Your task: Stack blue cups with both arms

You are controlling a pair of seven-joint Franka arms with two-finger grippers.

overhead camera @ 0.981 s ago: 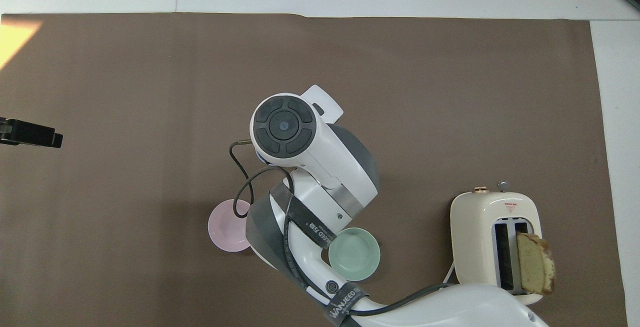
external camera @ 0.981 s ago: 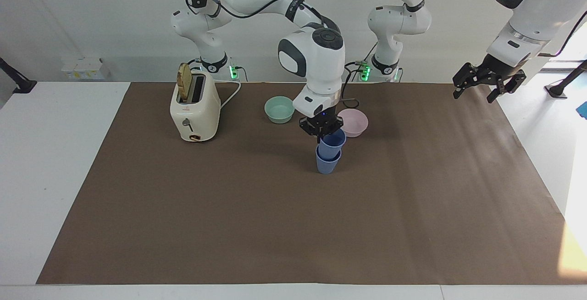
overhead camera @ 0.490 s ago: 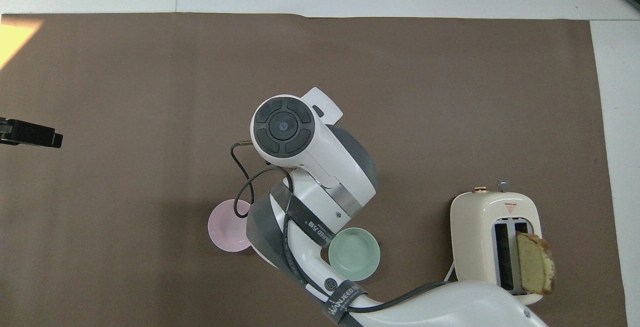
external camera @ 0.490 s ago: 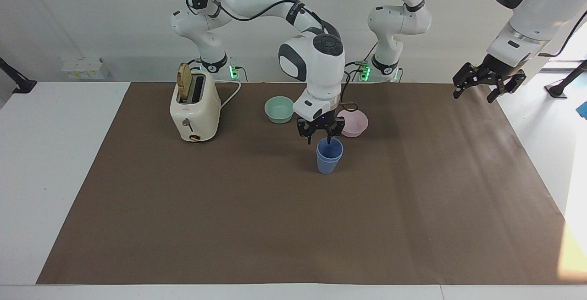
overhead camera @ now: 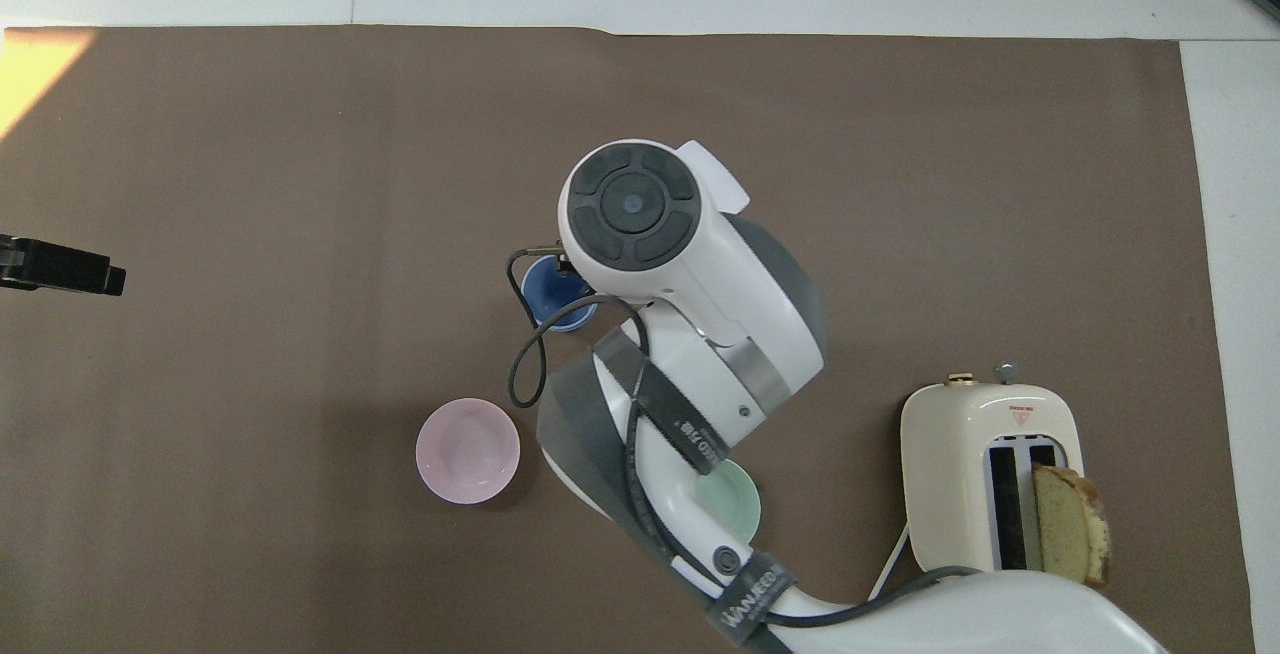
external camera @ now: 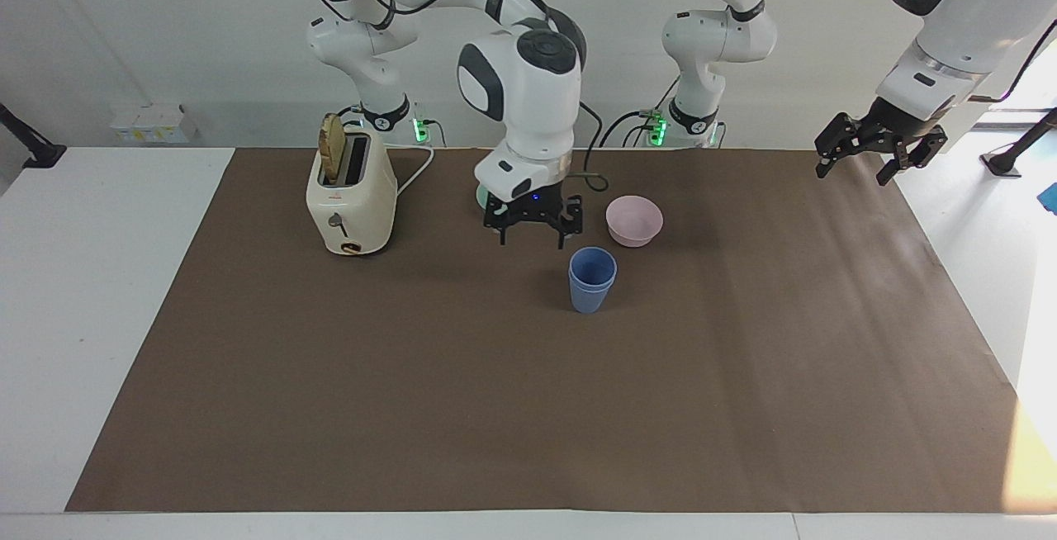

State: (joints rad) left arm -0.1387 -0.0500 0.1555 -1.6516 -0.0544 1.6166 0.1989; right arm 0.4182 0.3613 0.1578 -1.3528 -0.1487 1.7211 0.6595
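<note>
Overall light: bright, even indoor light in both views; colours read cleanly.
Sun patch: a warm yellow patch falls on the brown mat [external camera: 528, 408] at its corner farthest from the robots at the left arm's end, and spills onto the white counter [external camera: 49, 317] edge there; it is overexposed.
Window glare: washed-out white beside the left arm [external camera: 950, 20] in the facing view.
Shadows: soft and short; a faint dark pool lies under the right arm [external camera: 520, 94], and small ones hug the stacked blue cups [external camera: 592, 278] and the toaster [external camera: 351, 201].
Sharpness: both views in focus, no motion blur.
Edges: the mat's edges run straight, no marked bending.
</note>
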